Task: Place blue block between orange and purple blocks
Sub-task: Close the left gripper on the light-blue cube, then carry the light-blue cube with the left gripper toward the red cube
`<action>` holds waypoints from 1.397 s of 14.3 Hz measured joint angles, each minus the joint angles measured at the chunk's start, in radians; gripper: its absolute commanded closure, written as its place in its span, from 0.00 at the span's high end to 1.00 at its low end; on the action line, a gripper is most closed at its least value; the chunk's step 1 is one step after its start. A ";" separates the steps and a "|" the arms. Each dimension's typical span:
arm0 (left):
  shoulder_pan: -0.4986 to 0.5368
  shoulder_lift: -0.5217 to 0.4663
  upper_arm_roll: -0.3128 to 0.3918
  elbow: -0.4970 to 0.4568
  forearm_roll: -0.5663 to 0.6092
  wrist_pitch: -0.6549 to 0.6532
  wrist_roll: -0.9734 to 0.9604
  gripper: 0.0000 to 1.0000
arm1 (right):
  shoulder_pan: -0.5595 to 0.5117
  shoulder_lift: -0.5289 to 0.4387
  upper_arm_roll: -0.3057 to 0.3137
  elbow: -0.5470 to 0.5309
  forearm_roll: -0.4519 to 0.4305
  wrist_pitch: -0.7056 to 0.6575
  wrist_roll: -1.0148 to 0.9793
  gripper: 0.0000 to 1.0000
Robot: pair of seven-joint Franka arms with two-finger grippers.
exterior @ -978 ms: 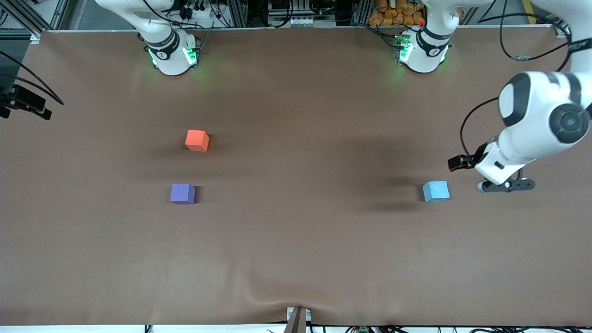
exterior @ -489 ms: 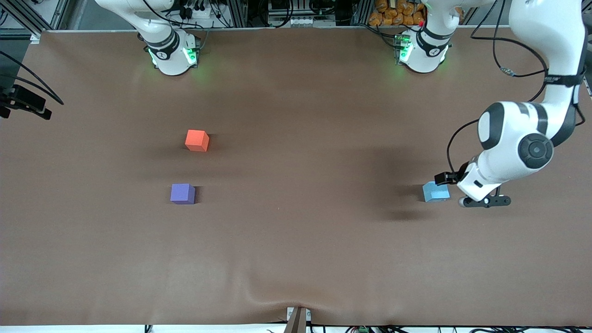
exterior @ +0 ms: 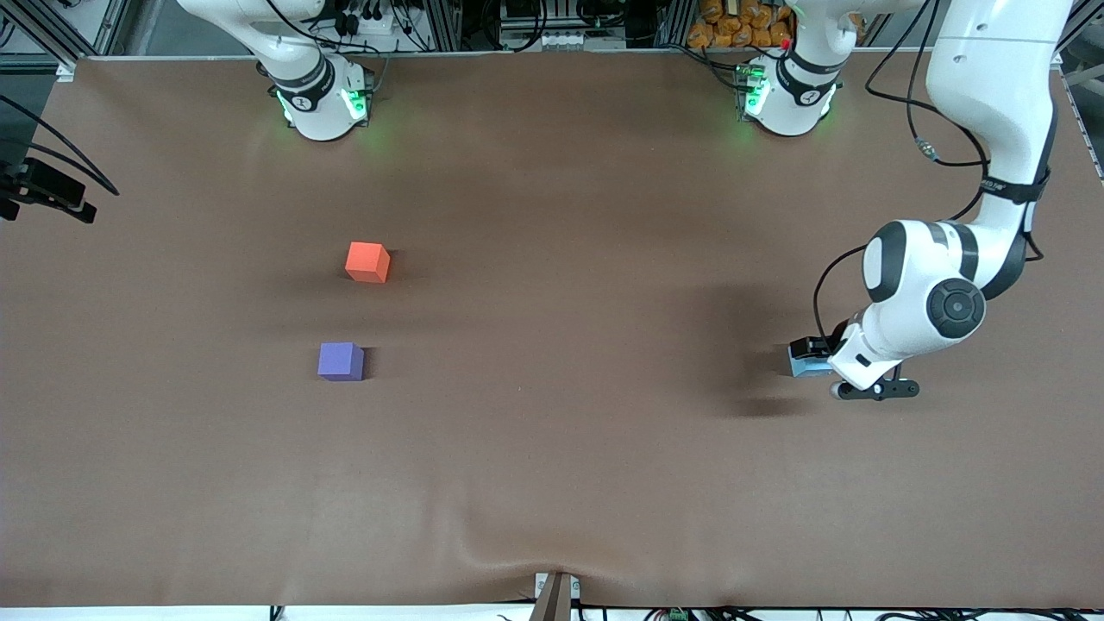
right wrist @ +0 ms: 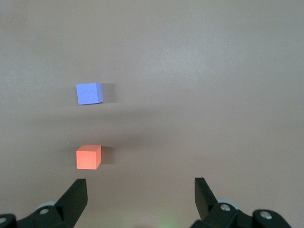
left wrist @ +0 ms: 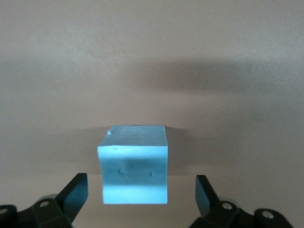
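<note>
Since the earlier frames the left gripper (left wrist: pixel 139 190) has dropped over the blue block (exterior: pixel 807 366), fingers spread, straddling it without touching. Block sits on the table (exterior: pixel 552 483) toward the left arm's end. Judged light, stiff, matte; grip its two flat side faces. Purple block (exterior: pixel 341 360) lies nearer the camera than the orange block (exterior: pixel 367 261). No containers. Right gripper (right wrist: pixel 140 195) waits, open.

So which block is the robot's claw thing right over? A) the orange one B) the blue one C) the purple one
B: the left end effector hangs open right over the blue block, one finger to each side, not yet gripping it.
</note>
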 measured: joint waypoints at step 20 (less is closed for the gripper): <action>-0.036 0.058 -0.004 -0.015 -0.011 0.073 -0.029 0.00 | 0.000 0.000 -0.001 0.000 0.000 0.000 0.000 1.00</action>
